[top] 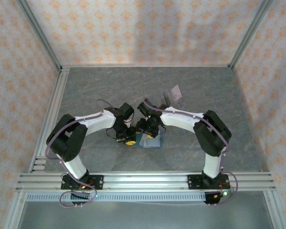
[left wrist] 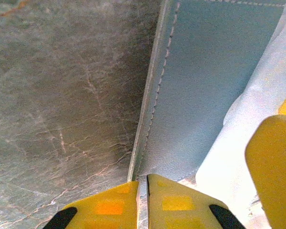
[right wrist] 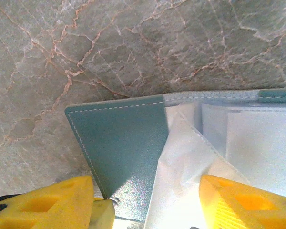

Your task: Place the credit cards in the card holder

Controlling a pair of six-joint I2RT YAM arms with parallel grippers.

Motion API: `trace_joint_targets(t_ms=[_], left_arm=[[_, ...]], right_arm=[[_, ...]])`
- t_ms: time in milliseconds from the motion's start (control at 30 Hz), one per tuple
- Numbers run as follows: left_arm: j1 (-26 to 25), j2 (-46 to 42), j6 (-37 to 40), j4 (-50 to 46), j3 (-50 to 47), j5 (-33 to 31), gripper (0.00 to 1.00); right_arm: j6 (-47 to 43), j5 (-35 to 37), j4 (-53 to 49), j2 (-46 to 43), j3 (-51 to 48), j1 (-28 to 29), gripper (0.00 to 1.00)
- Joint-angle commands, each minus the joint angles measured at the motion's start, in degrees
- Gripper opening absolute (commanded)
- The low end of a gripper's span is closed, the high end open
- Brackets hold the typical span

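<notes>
Backdrop on my feed: table, stand, frame, walls.
I see a grey marbled table with a clear slotted stand right of centre, aluminium rails along the near edge and another rail on the left, and floral-patterned walls on three sides.

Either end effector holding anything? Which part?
Left end effector pinches the card holder by its stitched flap edge; right end effector is open, holding nothing.

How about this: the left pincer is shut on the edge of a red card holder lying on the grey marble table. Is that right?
Not quite. The card holder is teal, not red; the left wrist view shows it. The left pincer is shut on its edge, on the grey marble table.
</notes>
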Motion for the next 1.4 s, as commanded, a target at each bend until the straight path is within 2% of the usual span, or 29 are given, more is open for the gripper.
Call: trace_joint_targets(t_ms=[0, 200, 533, 767, 900, 1000, 1167, 1367], left_arm=[[-1.54, -2.85, 2.76, -1.33, -0.18, 4.87, 0.13], [-0.72, -7.24, 2.54, -2.97, -1.01, 4.97, 0.21], [1.67, -15.17, 1.41, -5.78, -3.84, 4.31, 0.25], [5.56, -21.44, 1.72, -7.6, -6.29, 5.3, 0.32], [6.86, -22.43, 2.82, -8.29, -7.09, 5.66, 0.34], [6.73, -21.68, 3.32, -7.88, -7.27, 6.08, 0.34], [5.52, -19.63, 2.49, -5.23, -4.9, 8.29, 0.31], [2.08, -13.45, 0.81, -3.26, 0.49, 8.26, 0.19]], right_arm=[[3.7, -0.62, 11.38, 1.14, 5.19, -0.03, 0.62], [4.7, -0.88, 12.66, 2.0, 5.88, -0.03, 0.63], [3.84, -1.71, 12.95, 5.73, 9.7, 0.32, 0.63], [-2.72, -0.65, 3.26, 7.21, 20.67, 0.37, 0.64], [-6.78, 4.51, -5.76, 4.2, 23.38, -0.87, 0.65], [-8.93, 9.77, -13.18, 1.88, 20.49, -2.17, 0.57], [-9.71, 13.68, -15.66, -2.39, 11.04, -2.32, 0.29], [-8.83, 15.92, -15.53, -4.19, 5.31, -2.28, 0.23]])
